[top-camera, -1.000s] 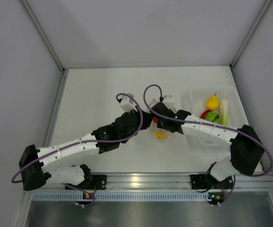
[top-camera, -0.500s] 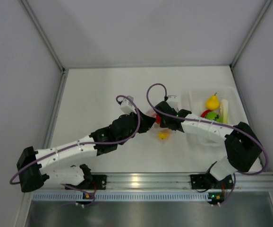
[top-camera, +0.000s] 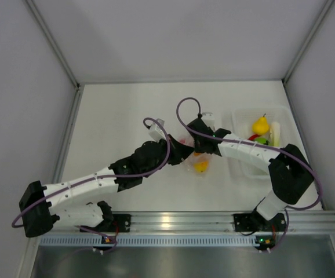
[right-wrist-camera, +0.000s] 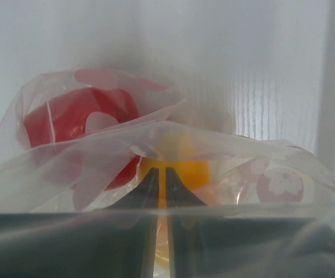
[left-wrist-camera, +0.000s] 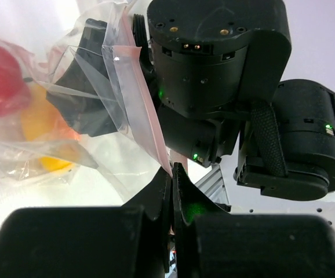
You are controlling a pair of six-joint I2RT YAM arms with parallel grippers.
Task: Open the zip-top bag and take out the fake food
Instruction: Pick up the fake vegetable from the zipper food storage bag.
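The left end effector (left-wrist-camera: 171,174) is fully closed, its tips pinching the pink zip strip (left-wrist-camera: 134,110) of the zip-top bag (left-wrist-camera: 92,156). The right end effector (right-wrist-camera: 161,186) is all but closed, with only a thin slit between its fingers. Clear film lies across them, so it appears to be inside the mouth of the bag.

The bag hangs between the two, over the middle of the desk (top-camera: 115,116) and just left of the translucent tray (top-camera: 240,119) by the right edge. The right wrist view shows the mouth parted, with a red piece (right-wrist-camera: 80,121) and an orange-yellow piece (right-wrist-camera: 182,169) of the fake food inside. Other pieces lie in the tray.

The step in hand looks like spreading the mouth, the emptying partly done. The next move probably calls for one side holding firm while the other opens and reaches further in, or for tipping the bag; the thin film may slip or fold shut.
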